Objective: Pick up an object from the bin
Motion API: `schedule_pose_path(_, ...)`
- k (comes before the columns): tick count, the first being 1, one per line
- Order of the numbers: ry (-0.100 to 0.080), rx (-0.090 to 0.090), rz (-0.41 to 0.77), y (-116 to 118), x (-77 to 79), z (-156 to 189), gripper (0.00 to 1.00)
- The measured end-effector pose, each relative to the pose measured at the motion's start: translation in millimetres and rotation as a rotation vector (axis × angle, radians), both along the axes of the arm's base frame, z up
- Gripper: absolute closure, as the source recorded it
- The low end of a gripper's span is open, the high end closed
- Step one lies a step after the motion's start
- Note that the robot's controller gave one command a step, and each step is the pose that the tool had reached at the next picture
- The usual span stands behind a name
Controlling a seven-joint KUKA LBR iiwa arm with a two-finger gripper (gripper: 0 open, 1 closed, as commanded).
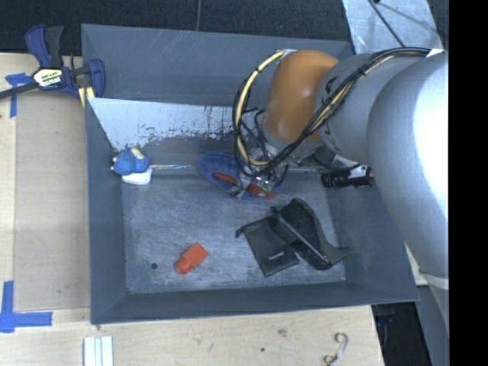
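My gripper (255, 183) is low at the back of the bin, mostly hidden under the arm's cover and cables. It sits on the right end of a blue rounded thing with a red part (219, 171) that lies against the back wall. Just in front and to the right lies a black flat case with a strap (288, 239). Whether the blue thing is gripped cannot be seen.
An orange block (191, 258) lies near the front left of the floor. A small blue, white and yellow toy (131, 166) rests in the back left corner. The arm covers the bin's right side.
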State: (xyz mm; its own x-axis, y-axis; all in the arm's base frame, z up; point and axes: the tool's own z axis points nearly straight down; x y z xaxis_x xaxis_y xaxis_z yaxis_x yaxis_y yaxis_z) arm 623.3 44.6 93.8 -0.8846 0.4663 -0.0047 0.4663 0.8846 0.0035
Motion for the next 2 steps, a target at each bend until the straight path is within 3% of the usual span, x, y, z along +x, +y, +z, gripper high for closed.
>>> schedule_pose_path(1, -0.005, 0.000, -0.024, -3, -1.9, 102, 1.00)
schedule_pose_path(2, -0.003, -0.004, 0.347, -24, -27.8, 173, 1.00)
